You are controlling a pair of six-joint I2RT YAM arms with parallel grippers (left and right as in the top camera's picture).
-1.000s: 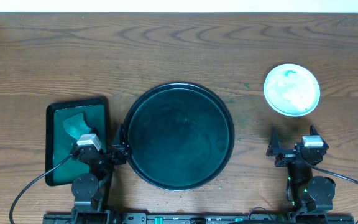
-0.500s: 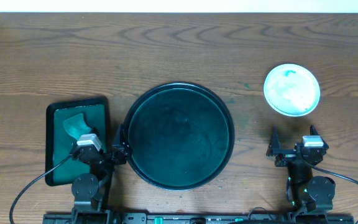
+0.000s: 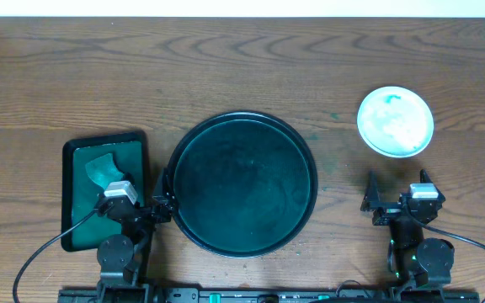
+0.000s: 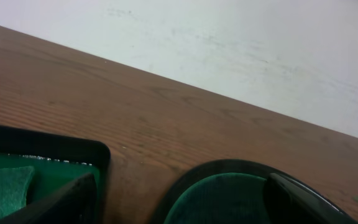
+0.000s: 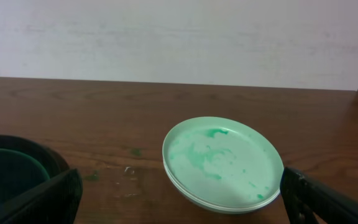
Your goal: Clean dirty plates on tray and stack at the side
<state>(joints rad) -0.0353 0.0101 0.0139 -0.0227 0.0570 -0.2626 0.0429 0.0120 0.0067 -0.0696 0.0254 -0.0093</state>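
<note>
The large round dark tray (image 3: 242, 117) lies in the middle of the table with nothing on it; its rim also shows in the left wrist view (image 4: 191, 177) and the right wrist view (image 5: 36, 152). A stack of white plates (image 3: 395, 120) sits on the table to the right, and the top plate (image 5: 222, 163) is smeared with teal marks. My left gripper (image 3: 151, 189) is open, one finger over each tray, nothing between them (image 4: 179, 208). Just in front of the plates, my right gripper (image 3: 397, 183) is open and empty (image 5: 182, 205).
A small rectangular green tray (image 3: 67, 194) holding a teal cloth (image 3: 103, 168) lies left of the round tray; its rim (image 4: 55, 140) and cloth (image 4: 2, 190) show in the left wrist view. Small teal specks mark the wood (image 3: 314, 133) between round tray and plates.
</note>
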